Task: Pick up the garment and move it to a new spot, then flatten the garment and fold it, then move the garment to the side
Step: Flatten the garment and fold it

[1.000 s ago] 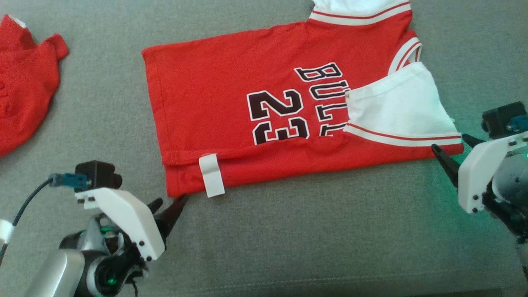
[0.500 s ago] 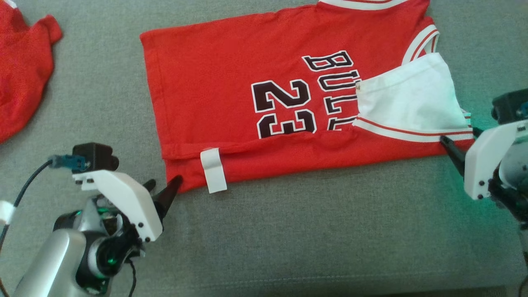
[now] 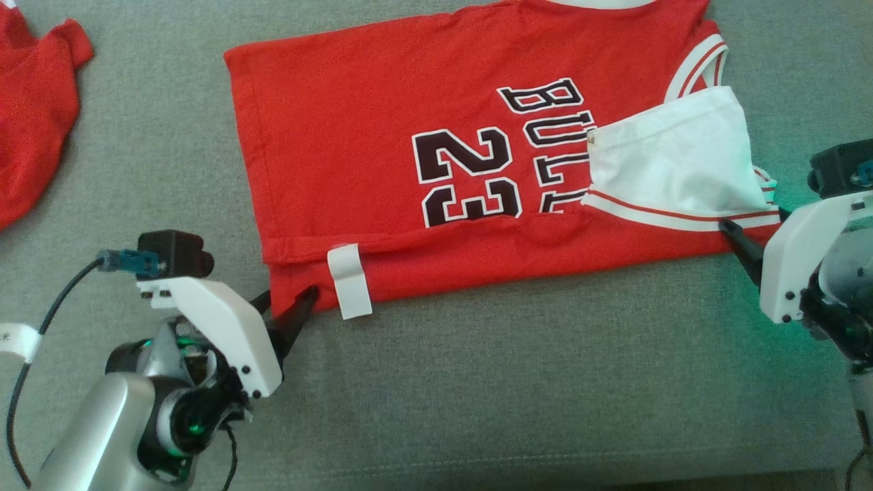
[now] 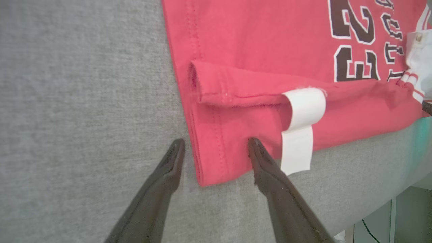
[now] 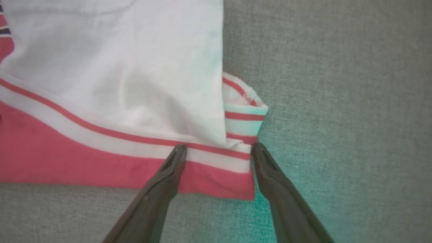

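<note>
The garment (image 3: 382, 170) is a red jersey with "BULLS 23" in dark print, lying flat on the grey cushion with its near long edge folded over. A white sleeve (image 3: 672, 160) lies folded onto its chest. My left gripper (image 3: 288, 294) is open at the near left hem corner. In the left wrist view, the left gripper (image 4: 216, 141) straddles that garment (image 4: 216, 148) corner, one finger on each side. My right gripper (image 3: 751, 219) is open at the near right corner. In the right wrist view, the right gripper (image 5: 218, 146) brackets the striped trim (image 5: 219, 155).
A white label (image 3: 349, 279) hangs over the folded hem beside my left fingers. A second red cloth (image 3: 34, 116) lies at the far left. The grey cushion (image 3: 511, 382) stretches in front of the jersey; its edge (image 4: 388, 195) drops off at the lower right of the left wrist view.
The head view has shifted a little. My left gripper has pushed forward, so its fingers now straddle the hem corner. My right gripper has stayed at the sleeve corner. Both remain open.
</note>
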